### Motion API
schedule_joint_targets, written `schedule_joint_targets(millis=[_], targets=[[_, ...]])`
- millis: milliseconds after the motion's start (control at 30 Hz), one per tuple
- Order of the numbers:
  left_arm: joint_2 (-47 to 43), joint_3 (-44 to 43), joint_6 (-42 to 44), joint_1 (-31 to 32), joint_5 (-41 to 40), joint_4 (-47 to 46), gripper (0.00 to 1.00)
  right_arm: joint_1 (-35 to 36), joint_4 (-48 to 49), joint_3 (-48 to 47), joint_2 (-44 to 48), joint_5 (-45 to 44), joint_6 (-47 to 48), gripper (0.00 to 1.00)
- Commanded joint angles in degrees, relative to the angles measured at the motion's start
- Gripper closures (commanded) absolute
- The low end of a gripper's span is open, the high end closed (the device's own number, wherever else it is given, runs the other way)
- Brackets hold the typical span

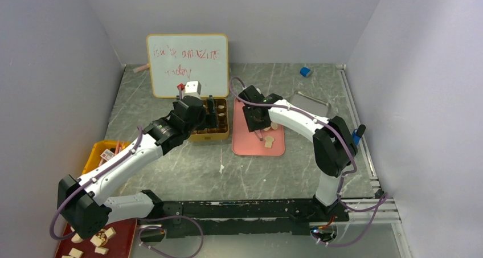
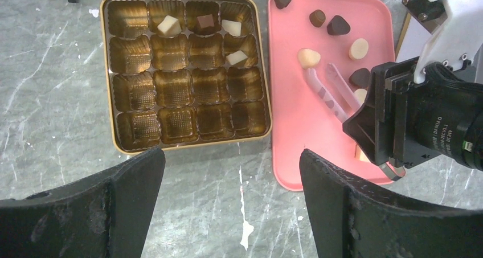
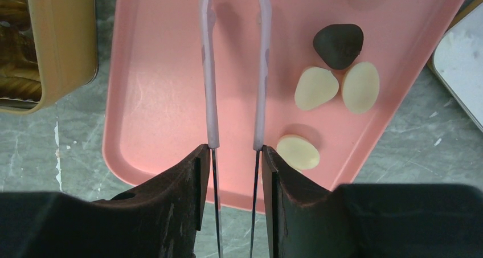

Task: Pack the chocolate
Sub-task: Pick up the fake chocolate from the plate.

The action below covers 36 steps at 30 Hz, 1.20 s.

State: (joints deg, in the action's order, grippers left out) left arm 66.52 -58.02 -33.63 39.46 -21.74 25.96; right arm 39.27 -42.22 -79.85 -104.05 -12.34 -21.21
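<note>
A gold box (image 2: 188, 147) of square cells holds three pale chocolates (image 2: 168, 25) and a brown one (image 2: 205, 22) in its far rows. To its right, a pink tray (image 2: 296, 132) carries loose dark (image 3: 338, 44) and tan chocolates (image 3: 316, 88). My right gripper (image 3: 234, 155) is over the tray's near edge, shut on a pair of pink-tipped tweezers (image 3: 212, 87). The tweezers' tips stand apart over bare tray with nothing between them. My left gripper (image 2: 230, 172) hangs open above the table, just in front of the box and empty.
A whiteboard (image 1: 187, 64) leans at the back. A metal lid (image 1: 310, 103) lies right of the pink tray, and a blue object (image 1: 306, 72) sits farther back. At near left are a yellow bin (image 1: 102, 155) and a red tray (image 1: 122, 241) of beige chunks.
</note>
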Motion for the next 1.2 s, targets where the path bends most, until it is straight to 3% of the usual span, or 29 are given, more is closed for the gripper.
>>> schedule_joint_targets(millis=[0,467,567,1167], targets=[[0.1,-2.5,0.4,0.3,-0.5,-0.6,0.07,-0.6,3.9,1.0,0.1,1.2,-0.7,0.59],[0.3,-3.9,0.1,0.3,-1.3,0.7,0.07,-1.1,6.1,0.5,-3.8,1.7,-0.8,0.57],[0.4,-4.1,0.2,0.3,-1.5,1.0,0.07,-1.1,6.3,0.2,-4.5,1.1,-0.7,0.52],[1.5,-4.7,0.4,0.4,-2.1,0.8,0.07,-2.9,5.8,-5.2,-8.9,2.4,0.7,0.53]])
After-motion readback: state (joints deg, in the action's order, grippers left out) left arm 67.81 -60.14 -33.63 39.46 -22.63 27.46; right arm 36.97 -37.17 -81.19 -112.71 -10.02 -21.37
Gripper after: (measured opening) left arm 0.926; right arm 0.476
